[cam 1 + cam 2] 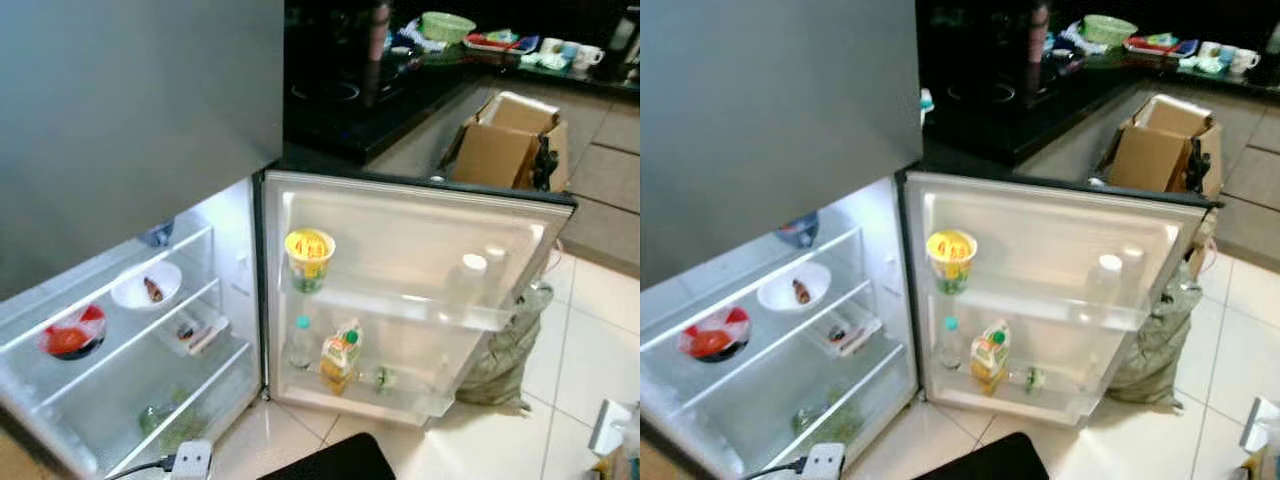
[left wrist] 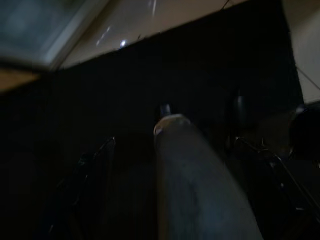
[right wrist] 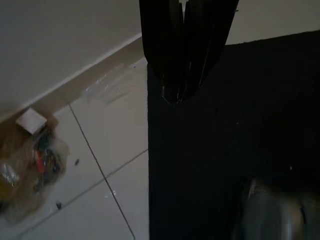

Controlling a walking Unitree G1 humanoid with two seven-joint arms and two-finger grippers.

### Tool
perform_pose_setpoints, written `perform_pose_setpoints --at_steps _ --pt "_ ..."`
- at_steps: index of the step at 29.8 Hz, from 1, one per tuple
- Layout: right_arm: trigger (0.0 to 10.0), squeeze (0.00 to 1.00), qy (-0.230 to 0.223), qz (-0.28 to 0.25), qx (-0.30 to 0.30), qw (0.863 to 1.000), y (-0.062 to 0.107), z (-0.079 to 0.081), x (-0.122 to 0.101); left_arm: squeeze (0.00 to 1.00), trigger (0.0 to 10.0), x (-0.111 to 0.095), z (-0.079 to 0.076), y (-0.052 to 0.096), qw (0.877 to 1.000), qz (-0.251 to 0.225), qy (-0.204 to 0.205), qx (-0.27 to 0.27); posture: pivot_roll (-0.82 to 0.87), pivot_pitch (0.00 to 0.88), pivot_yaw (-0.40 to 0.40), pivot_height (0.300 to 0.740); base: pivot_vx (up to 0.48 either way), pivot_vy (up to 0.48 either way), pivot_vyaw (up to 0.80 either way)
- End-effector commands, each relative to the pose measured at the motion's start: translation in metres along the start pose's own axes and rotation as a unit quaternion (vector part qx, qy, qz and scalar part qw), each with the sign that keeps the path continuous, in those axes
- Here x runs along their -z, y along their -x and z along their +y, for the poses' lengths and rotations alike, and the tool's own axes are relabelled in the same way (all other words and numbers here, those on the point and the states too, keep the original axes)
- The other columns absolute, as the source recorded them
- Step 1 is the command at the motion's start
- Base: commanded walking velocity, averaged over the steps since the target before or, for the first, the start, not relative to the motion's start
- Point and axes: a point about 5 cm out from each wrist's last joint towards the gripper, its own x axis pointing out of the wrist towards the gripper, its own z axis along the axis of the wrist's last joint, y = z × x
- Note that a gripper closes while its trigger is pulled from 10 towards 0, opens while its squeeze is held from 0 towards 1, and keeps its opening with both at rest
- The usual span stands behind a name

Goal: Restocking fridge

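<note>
The fridge's lower door stands wide open. Its upper rack holds a yellow cup and a clear bottle with a white cap. On the rack below are a green-capped bottle, a juice carton and a small bottle lying flat. The lit shelves inside carry a white bowl, a red-covered bowl, a small tray and greens at the bottom. My right gripper hangs shut over a black mat. The left wrist view is dark.
A black countertop with dishes runs behind the door. An open cardboard box and a grey sack stand on the tiled floor beyond the door. A white plug block is on my own body, in front of the head camera. A plastic bag is on the tiles.
</note>
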Motion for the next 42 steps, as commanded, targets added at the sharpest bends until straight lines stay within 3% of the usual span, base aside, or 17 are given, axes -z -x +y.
perform_pose_setpoints --at_steps 1,10,29,42 --pt "10.0 0.0 -0.004 -0.004 0.003 1.0 0.0002 -0.0016 -0.001 0.0 10.0 0.0065 0.0001 0.0009 1.0 0.014 -0.007 0.005 -0.12 0.007 0.006 0.74 0.0 0.0 0.0" --pt "10.0 0.0 -0.006 -0.007 -0.001 1.0 -0.0003 0.0016 -0.0032 0.0 10.0 0.0089 -0.0033 0.0012 0.999 0.021 -0.003 0.035 -0.12 0.0 0.011 0.74 0.0 -0.06 0.0" --pt "10.0 0.0 -0.016 -0.007 0.001 1.0 0.0 -0.0002 -0.0009 0.0 10.0 0.0047 -0.0046 0.0003 0.999 0.018 0.005 0.04 -0.14 0.0 0.021 0.74 0.0 -0.404 0.0" --pt "10.0 0.0 -0.049 -0.031 -0.01 0.998 0.0001 0.0005 -0.0088 0.0 10.0 0.0016 -0.0057 -0.0004 0.999 0.015 0.003 0.043 -0.14 0.0 0.031 0.74 0.0 -0.411 0.0"
